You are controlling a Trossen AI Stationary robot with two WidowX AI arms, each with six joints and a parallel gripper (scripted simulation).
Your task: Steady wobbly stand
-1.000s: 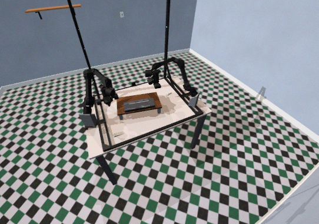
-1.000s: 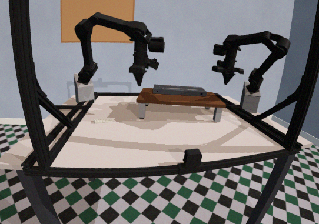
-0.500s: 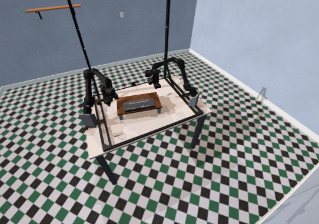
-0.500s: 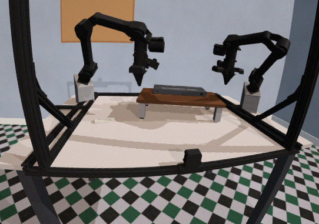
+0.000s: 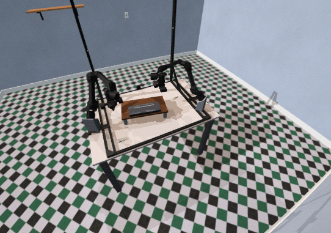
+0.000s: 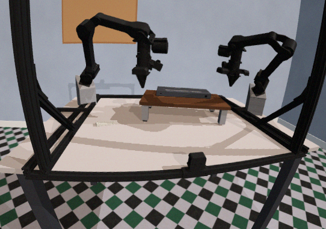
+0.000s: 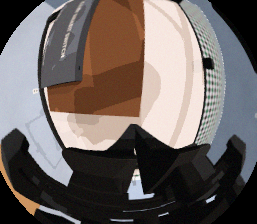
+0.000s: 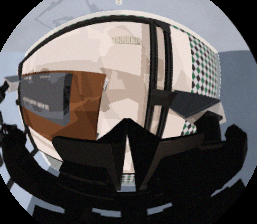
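Note:
The brown stand [image 5: 154, 101] is on short grey legs in the middle of the table, with the flat grey network switch [image 5: 145, 107] lying on it; both show in the exterior view [image 6: 183, 101] [image 6: 183, 92]. One pale wedge [image 6: 104, 123] lies on the table near the stand's end under the left arm. Another wedge [image 5: 123, 139] lies near the table's front corner and shows in the right wrist view [image 8: 126, 40]. My left gripper [image 6: 141, 85] is shut and empty, pointing down above one end of the stand. My right gripper [image 6: 233, 83] is shut and empty, hovering off the other end.
A black frame of rails [image 6: 168, 174] runs around the table top, with tall uprights at the corners. A small black camera block [image 6: 196, 160] sits on one rail. Each arm stands on a grey base block [image 6: 85, 92] [image 6: 255, 100] at a table end.

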